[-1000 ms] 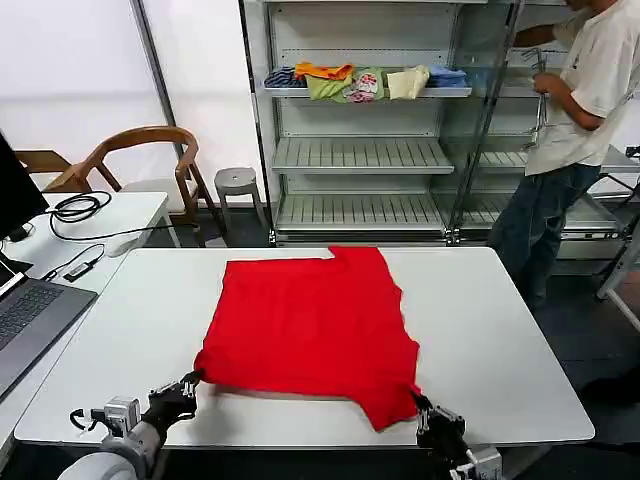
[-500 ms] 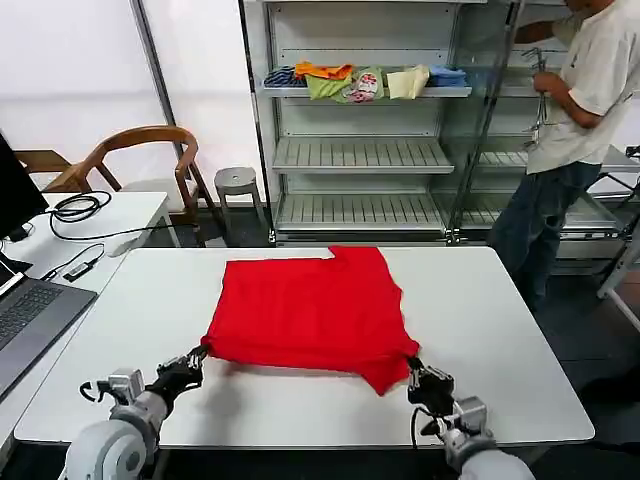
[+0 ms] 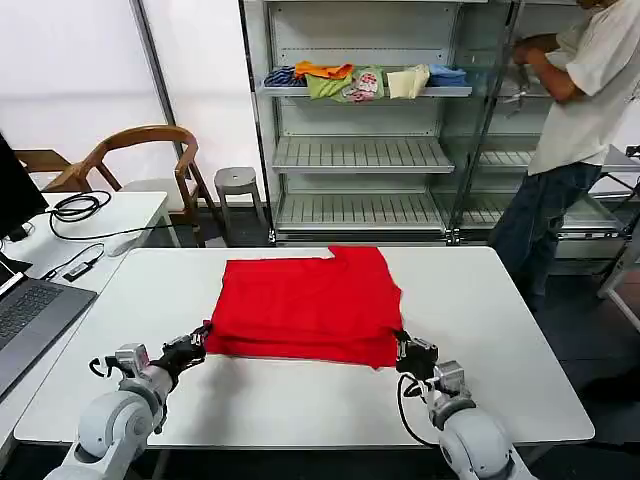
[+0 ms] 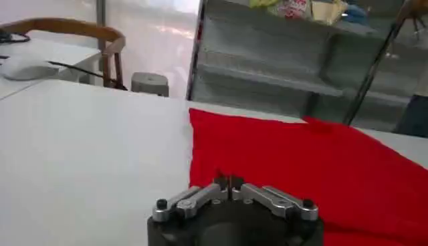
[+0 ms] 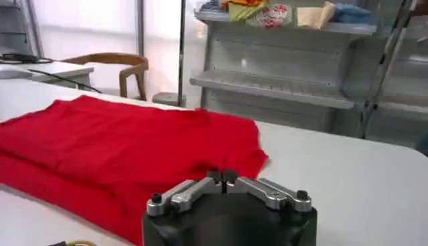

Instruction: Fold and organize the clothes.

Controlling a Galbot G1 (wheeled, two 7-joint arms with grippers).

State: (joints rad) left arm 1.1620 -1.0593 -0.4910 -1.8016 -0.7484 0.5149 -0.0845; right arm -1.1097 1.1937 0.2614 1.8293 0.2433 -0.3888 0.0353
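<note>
we see the left gripper (image 3: 196, 343) low over the table (image 3: 300, 410) at the near left corner of the red t-shirt (image 3: 305, 305). in the left wrist view its fingertips (image 4: 221, 180) are pressed together with red cloth pinched between them, so it is closed on the shirt's near left edge. the right gripper (image 3: 405, 350) sits at the near right corner of the shirt, and in the right wrist view its fingers (image 5: 215, 177) likewise meet on a fold of the red cloth, clamped tight with no gap we can make out.

the t-shirt lies on the middle of the white table, folded so that its near part is doubled over the rest; the near edge forms a thick layered fold running between the two grippers. as it lies, its long axis runs left to right across the table. a small tab of cloth juts out from the far edge toward the shelf unit (image 3: 360, 150), right of centre. the side facing up is plain red. the far edge lies flat on the table.

on the upper shelf behind, folded garments (image 3: 365, 82) sit in a row.
</note>
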